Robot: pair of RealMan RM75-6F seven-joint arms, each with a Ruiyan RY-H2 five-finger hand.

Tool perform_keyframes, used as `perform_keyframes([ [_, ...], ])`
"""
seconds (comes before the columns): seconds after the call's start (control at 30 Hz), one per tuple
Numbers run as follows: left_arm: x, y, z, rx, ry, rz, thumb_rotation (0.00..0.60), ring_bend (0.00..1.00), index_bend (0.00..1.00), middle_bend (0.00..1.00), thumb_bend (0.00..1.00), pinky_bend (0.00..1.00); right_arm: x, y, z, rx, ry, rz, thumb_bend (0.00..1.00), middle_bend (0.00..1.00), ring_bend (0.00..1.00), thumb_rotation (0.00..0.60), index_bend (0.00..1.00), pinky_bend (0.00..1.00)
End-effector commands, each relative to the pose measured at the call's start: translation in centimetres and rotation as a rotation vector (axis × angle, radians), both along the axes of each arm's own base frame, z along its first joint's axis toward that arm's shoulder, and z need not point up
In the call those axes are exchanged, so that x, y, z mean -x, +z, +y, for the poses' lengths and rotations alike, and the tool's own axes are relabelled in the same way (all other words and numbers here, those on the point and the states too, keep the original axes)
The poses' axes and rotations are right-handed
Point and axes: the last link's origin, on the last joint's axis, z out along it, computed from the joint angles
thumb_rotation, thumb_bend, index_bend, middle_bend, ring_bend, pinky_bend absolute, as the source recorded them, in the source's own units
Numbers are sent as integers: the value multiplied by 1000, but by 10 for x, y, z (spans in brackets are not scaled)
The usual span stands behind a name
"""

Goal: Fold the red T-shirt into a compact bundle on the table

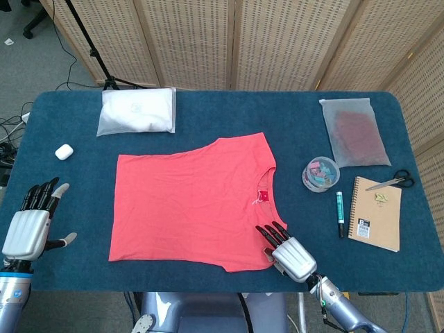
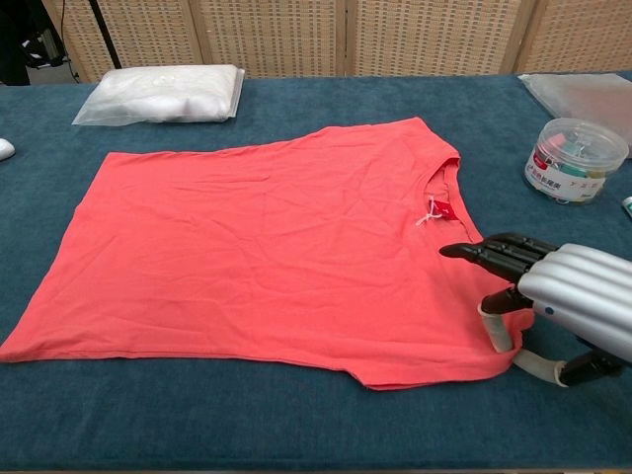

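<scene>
The red T-shirt [image 1: 194, 201] lies spread flat on the blue table [image 1: 76, 270], its neckline and white tag [image 2: 432, 209] toward the right. My right hand [image 1: 288, 250] is at the shirt's near right corner. Its dark fingers [image 2: 494, 255] reach out low over the cloth [image 2: 267, 247], and its index fingertip presses on the cloth near the hem, with the thumb tip at the cloth's edge. The hand [image 2: 568, 296] pinches the shirt's corner between index finger and thumb. My left hand [image 1: 31, 222] hovers open at the table's left edge, well away from the shirt, and shows only in the head view.
A white padded packet [image 1: 137, 111] and a small white case [image 1: 64, 151] lie at the back left. To the right of the shirt are a tub of clips [image 1: 320, 173], a marker [image 1: 340, 214], a notebook [image 1: 375, 213], scissors [image 1: 392, 182] and a frosted bag [image 1: 354, 132].
</scene>
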Motion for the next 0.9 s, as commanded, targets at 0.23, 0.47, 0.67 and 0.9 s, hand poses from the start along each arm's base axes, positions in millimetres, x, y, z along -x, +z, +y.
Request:
perform_keyframes([
  [0.23, -5, -13, 1, 49, -84, -12, 600, 0, 3, 0, 0, 0, -1, 3, -3, 12, 19, -40, 441, 0, 0, 600, 592, 0],
  [0.47, 4, -48, -10, 161, -249, -39, 600, 0, 209, 0, 81, 0, 0, 4, -2, 8, 23, -41, 460, 0, 0, 600, 592, 0],
  [0.67, 28, -84, -21, 237, -244, -61, 600, 0, 314, 0, 115, 0, 1, 6, -4, 13, 14, -43, 466, 0, 0, 600, 592, 0],
  [0.9, 45, -112, -34, 331, -224, -20, 600, 0, 369, 0, 136, 0, 2, 6, -6, 15, 6, -39, 466, 0, 0, 600, 592, 0],
])
